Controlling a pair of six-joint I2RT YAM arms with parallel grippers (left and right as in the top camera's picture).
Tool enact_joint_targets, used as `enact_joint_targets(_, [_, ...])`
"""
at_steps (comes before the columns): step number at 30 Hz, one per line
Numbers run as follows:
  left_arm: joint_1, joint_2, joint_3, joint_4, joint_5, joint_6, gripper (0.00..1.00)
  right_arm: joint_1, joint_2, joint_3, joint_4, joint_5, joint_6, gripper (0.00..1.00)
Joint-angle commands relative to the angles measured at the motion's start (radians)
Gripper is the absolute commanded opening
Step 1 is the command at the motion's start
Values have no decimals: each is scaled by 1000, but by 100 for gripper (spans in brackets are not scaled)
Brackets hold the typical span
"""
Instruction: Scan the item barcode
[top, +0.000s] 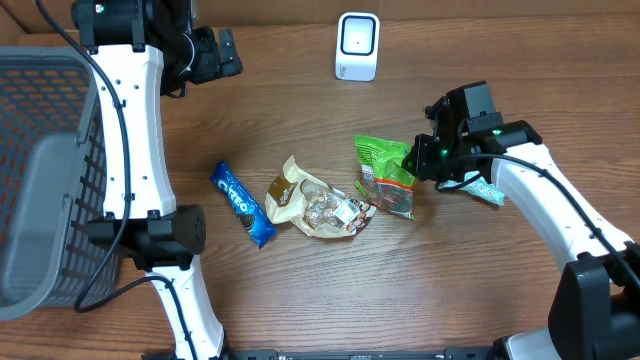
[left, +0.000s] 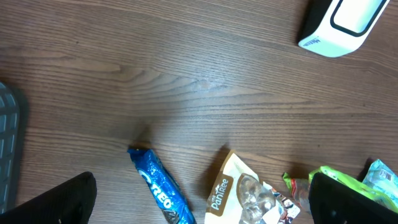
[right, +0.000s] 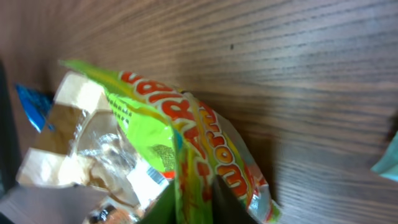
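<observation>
Recording the bench state: the green snack bag (top: 384, 172) is taken to be the item to scan, since the right gripper (top: 422, 163) is set at its right edge. The bag lies on the wooden table (top: 300, 300), touching a beige sweet bag (top: 305, 198) on its left and well apart from the white scanner (top: 357, 46) at the far edge. In the right wrist view a raised fold of the green bag is seen standing between the two fingers, which are close together; whether the fold is actually pinched cannot be told. The left gripper (top: 218, 52) is held wide apart with nothing between its fingers, near the far left of the table. Handling is judged as follows: the bag is light, soft and crinkly, made of glossy printed film, so it is expected to sag and twist when lifted by one edge, and the film may slip out of a shallow pinch. A flat sealed seam or corner is judged the best place for it to be held, clear of the contents, which could be crushed. No barcode can be made out on the green bag in any view. Also noted: a slim, smooth blue biscuit pack (top: 243, 205) beside the sweet bag, and a grey mesh basket (top: 60, 100) at the left
</observation>
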Motion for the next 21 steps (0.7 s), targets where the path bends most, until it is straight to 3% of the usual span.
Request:
enact_joint_targets(1, [-4,1,19,-2,-3,-14,100,3,5,101,-29,11,-64,33])
enact_joint_targets(4, [-4,1,19,-2,-3,-14,100,3,5,175,-76,20,-87,43])
enact_joint_targets(6, [-4,1,19,-2,-3,-14,100,3,5,216,-96,19,-86,41])
enact_joint_targets(16, [-4,1,19,-2,-3,-14,100,64,85,214,-131,19,-124,29])
enact_joint_targets(21, [-4,1,19,-2,-3,-14,100,84,195,214,-130,21,-167,15])
